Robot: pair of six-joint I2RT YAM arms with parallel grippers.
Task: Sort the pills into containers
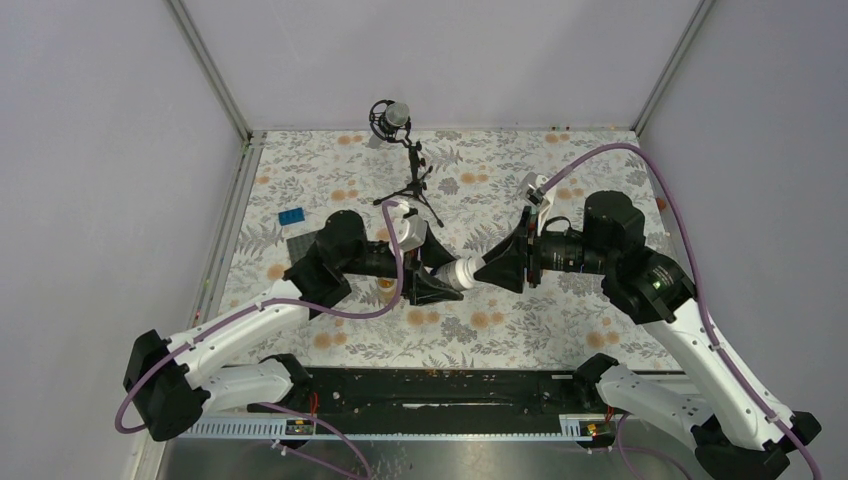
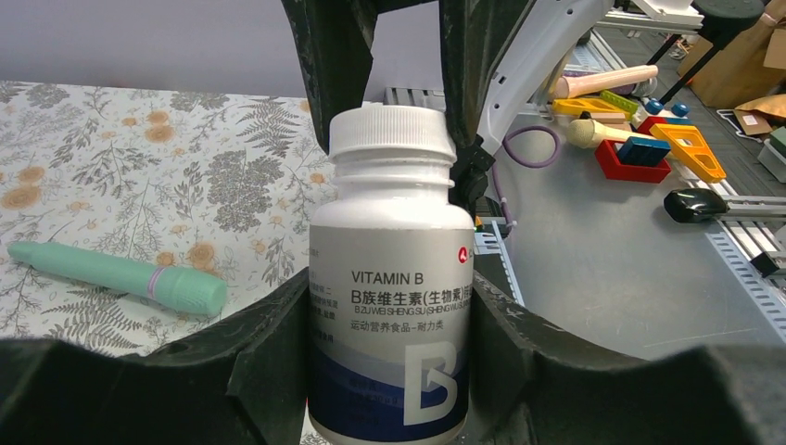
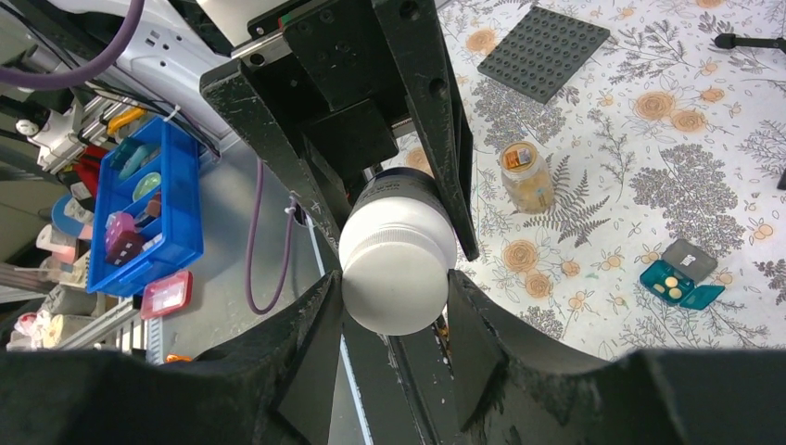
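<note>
**Vitamin bottle clamped between both grippers**

A few pale pills [image 3: 669, 282] are seen inside the open teal box [image 3: 712, 294] at the right edge of the right wrist view. A glass jar [image 3: 526, 176] of amber contents is stood up and to the left of it. The mint-green tube [image 2: 116, 276] is laid on the flowered tablecloth [image 2: 93, 139] at the left of the left wrist view. At centre, the vitamin bottle [image 2: 389, 232] is gripped around its body by the left gripper [image 2: 389, 292], while its white cap is clamped by the right gripper [image 3: 397, 280].
</note>
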